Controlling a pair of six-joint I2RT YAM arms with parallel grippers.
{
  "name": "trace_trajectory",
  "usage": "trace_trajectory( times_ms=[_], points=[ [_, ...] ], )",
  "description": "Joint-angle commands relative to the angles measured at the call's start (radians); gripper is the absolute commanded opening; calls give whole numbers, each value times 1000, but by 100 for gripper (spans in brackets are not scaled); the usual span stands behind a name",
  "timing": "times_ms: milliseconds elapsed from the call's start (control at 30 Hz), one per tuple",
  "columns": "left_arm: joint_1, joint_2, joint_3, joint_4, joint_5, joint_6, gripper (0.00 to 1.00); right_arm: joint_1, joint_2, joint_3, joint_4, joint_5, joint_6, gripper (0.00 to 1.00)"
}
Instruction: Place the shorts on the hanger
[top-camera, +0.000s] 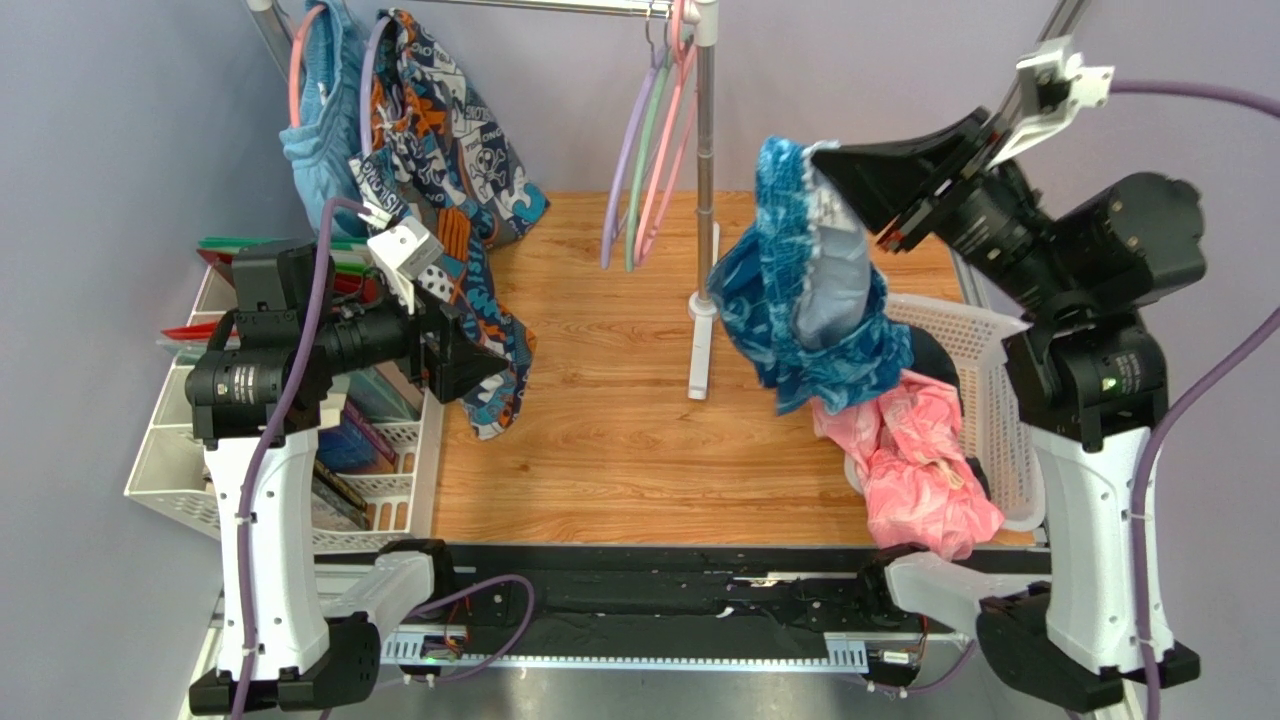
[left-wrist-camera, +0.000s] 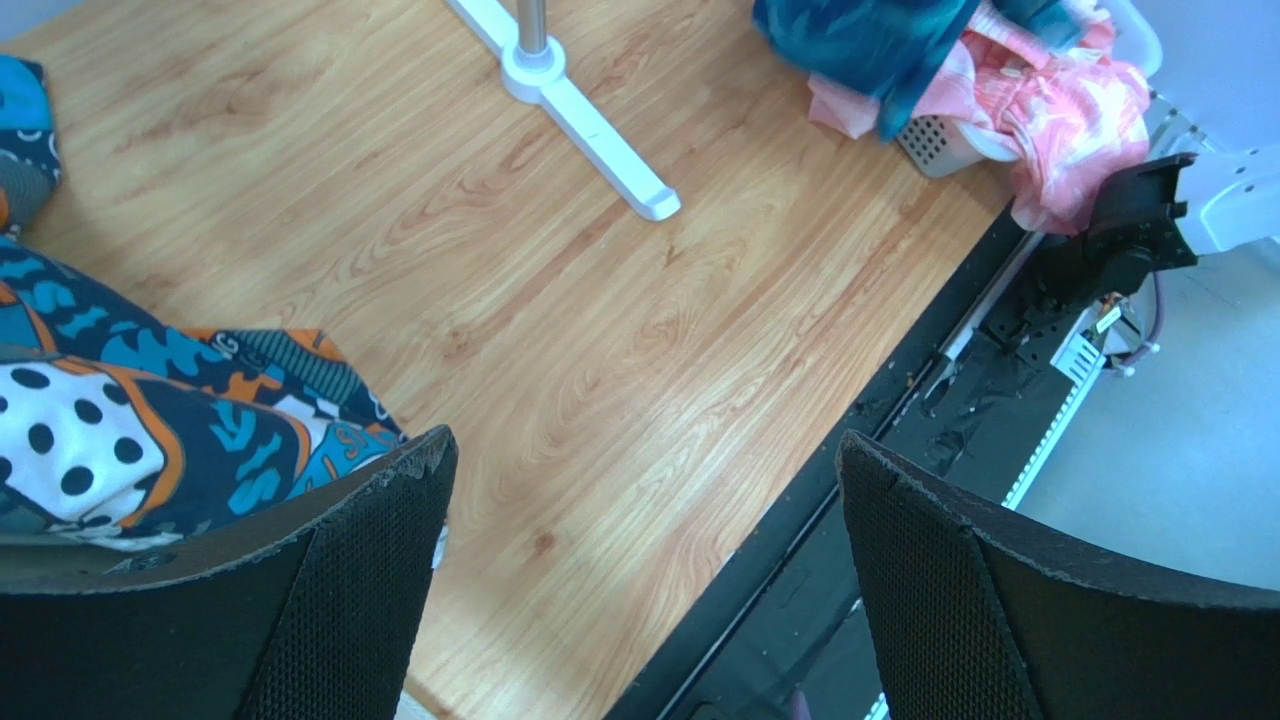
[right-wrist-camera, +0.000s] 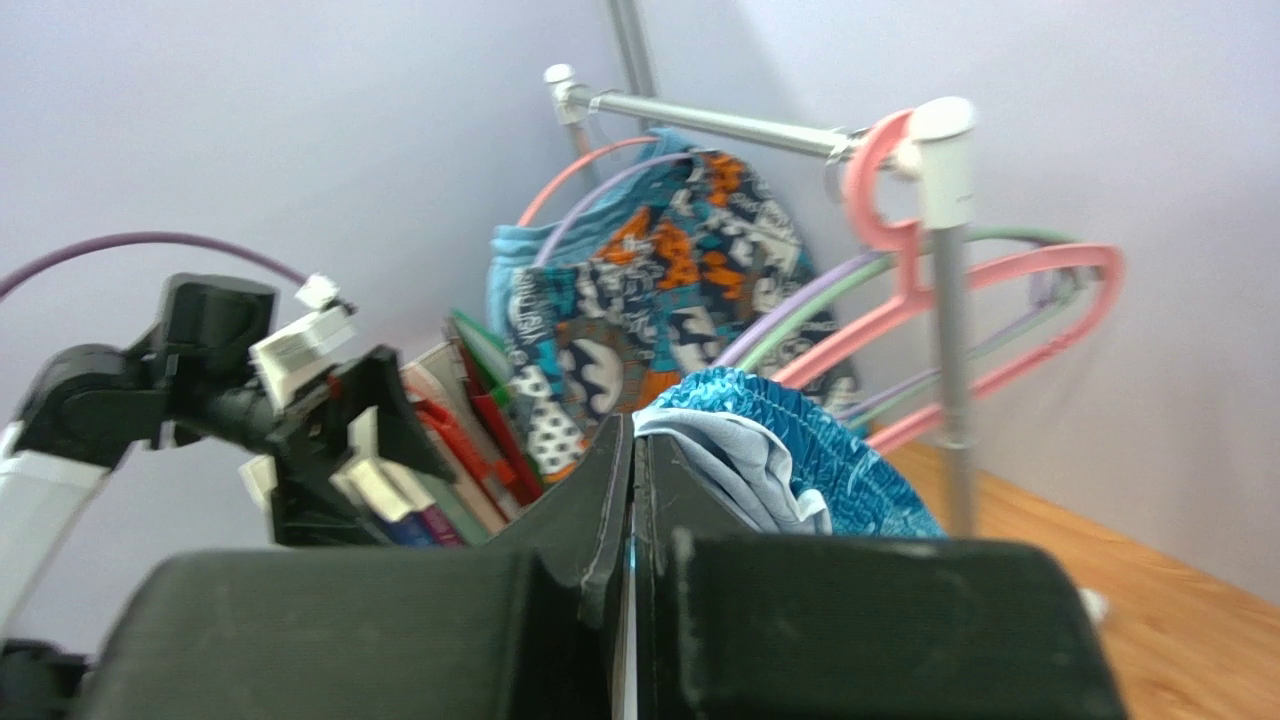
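Right wrist view has the right gripper (right-wrist-camera: 631, 450) pressed narrow, its two fingers closed on a fold of the shorts (right-wrist-camera: 812, 450) just ahead of the tips. From the top external view the same pinch sits at the upper edge of the cloth, with the rest of the shorts (top-camera: 796, 323) hanging free below the jaws. This high carry probably serves to lift the fabric clear of the basket (top-camera: 977, 360) and the pink garment (top-camera: 924, 465) beneath the gripper, so that it can unfold under its own weight.

The long axis of the shorts runs downward from the grip. The gathered top is at the fingers and the leg ends are lowest, with a pale inner face turned outward.

Beyond the fingertips, past the rack pole (top-camera: 702, 180), hangs the hanger (top-camera: 621, 165), beside a mint hanger (top-camera: 649, 150) and a pink hanger (top-camera: 673, 165). It is well apart from the cloth.

Across the table, the left gripper (left-wrist-camera: 646, 465) is spread wide and holds nothing. It hovers just beside the navy garment (left-wrist-camera: 150, 420) and seems ready to take a second corner.
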Motion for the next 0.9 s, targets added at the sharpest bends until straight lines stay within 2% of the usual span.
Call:
trace_trajectory(
  times_ms=[0, 67, 133, 267, 333, 367, 433, 467, 500, 700, 800, 867],
  points=[
    [1, -15, 13, 52, 55, -8, 99, 195, -58, -147, 118, 232, -81, 0],
    [-1, -12, 11, 43, 66, -2, 99, 303, -65, -193, 98, 279, -134, 0],
    [-1, -12, 7, 36, 66, 6, 99, 365, -66, -294, 86, 305, -147, 0],
    [-1, -35, -45, 42, 60, 13, 99, 587, -49, -515, 117, 377, -257, 2],
    [1, -33, -62, 29, 51, 20, 99, 650, 12, -584, 111, 374, -320, 24],
    [1, -26, -73, 19, 41, 33, 99, 675, 33, -588, 56, 359, -352, 53],
    [2, -16, -78, -39, 14, 69, 99, 675, 84, -578, -22, 346, -416, 79],
    [1, -10, -91, -55, -35, 91, 99, 671, 89, -580, -82, 354, -458, 97],
    [2, -6, -101, -70, -49, 111, 99, 666, 90, -581, -112, 360, -536, 100],
    [2, -21, -228, -122, -29, 250, 98, 571, 76, -673, -176, 336, -760, 99],
    [1, -12, -265, -124, -16, 291, 98, 568, 191, -664, -189, 337, -927, 91],
    [1, -1, -274, -119, -20, 291, 97, 569, 265, -611, -199, 324, -950, 88]
  ],
)
